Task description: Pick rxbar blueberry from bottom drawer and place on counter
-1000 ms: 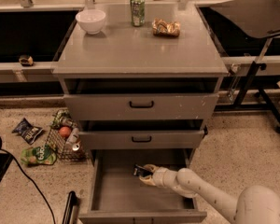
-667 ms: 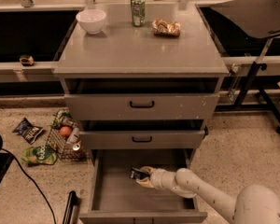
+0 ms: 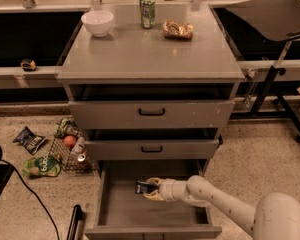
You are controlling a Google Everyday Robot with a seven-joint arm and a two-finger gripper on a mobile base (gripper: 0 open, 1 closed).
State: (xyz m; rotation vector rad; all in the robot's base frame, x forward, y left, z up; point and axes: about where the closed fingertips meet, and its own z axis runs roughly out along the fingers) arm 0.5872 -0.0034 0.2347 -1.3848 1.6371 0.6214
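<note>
The bottom drawer [image 3: 121,213] stands pulled open below the two handled drawers. My gripper [image 3: 150,188] reaches into it from the right, low over the drawer floor near the back. Its fingers sit around the rxbar blueberry [image 3: 141,187], a small dark bar with pale lettering that pokes out to the left of the fingertips. The bar is at or just above the drawer floor; I cannot tell which. The counter [image 3: 140,51] is the grey cabinet top above.
On the counter stand a white bowl [image 3: 98,22], a green can [image 3: 147,11] and a gold-brown snack bag [image 3: 178,29]. On the floor at left are a wire basket [image 3: 69,153] with items and loose snack bags [image 3: 30,140]. A black stand [image 3: 275,79] is at right.
My gripper has slid a little to the left inside the bottom drawer, and the dark bar has moved left with it.
</note>
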